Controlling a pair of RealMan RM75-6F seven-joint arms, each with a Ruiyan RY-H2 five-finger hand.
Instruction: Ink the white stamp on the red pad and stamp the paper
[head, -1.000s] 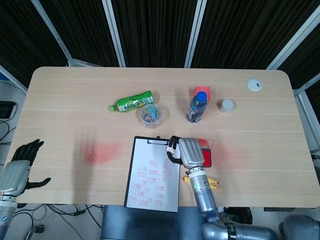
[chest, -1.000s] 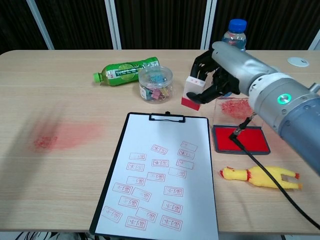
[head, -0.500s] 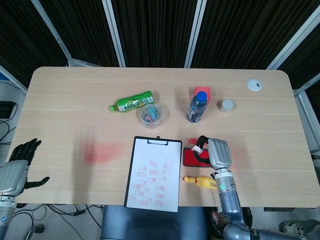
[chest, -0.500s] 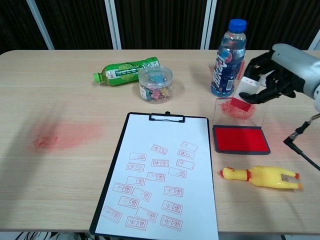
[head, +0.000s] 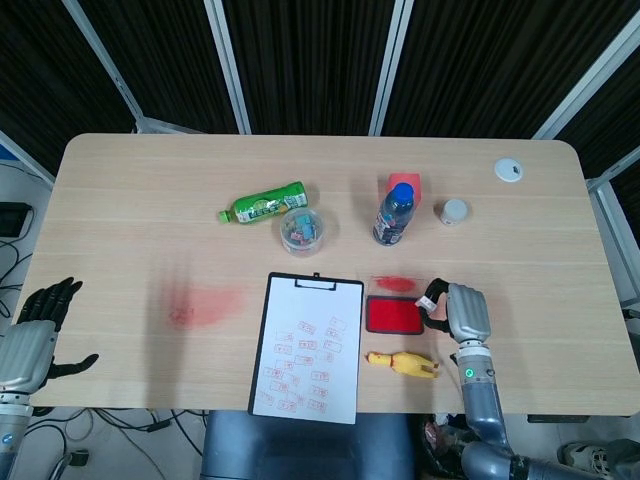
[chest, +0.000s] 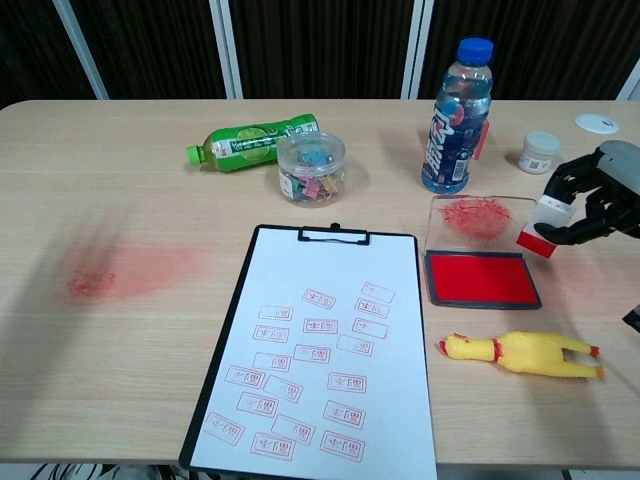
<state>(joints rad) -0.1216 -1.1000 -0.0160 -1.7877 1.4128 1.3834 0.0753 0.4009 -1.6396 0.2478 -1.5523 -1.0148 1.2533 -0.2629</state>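
The clipboard (chest: 320, 350) lies at the near edge of the table (chest: 120, 180) and holds a sheet of paper (chest: 300, 300) covered with red rectangular stamp marks; their characters are too small to read. Just right of the clipboard lies a yellow rubber chicken (chest: 520, 353). Behind the chicken sits the red ink pad (chest: 480, 277), with its clear lid (chest: 478, 218) standing open and smeared red. The right hand (chest: 600, 195) grasps the white stamp (chest: 545, 222) between curled fingers, just right of the pad, with the stamp's red face tilted down and off the table. The left hand (head: 40, 325) hovers over the near left table corner, released, with fingers apart and nothing in it. A red ink smear (chest: 120, 270) marks the table left of the clipboard. Further back, a clear round tub (chest: 312, 168) contains coloured clips. Touching the tub lies a green bottle (chest: 252, 142) on its side; its label is unreadable. A blue-capped bottle (chest: 455, 115) stands upright behind the pad; its label is unreadable. A small white jar (chest: 540, 152) stands to its right.
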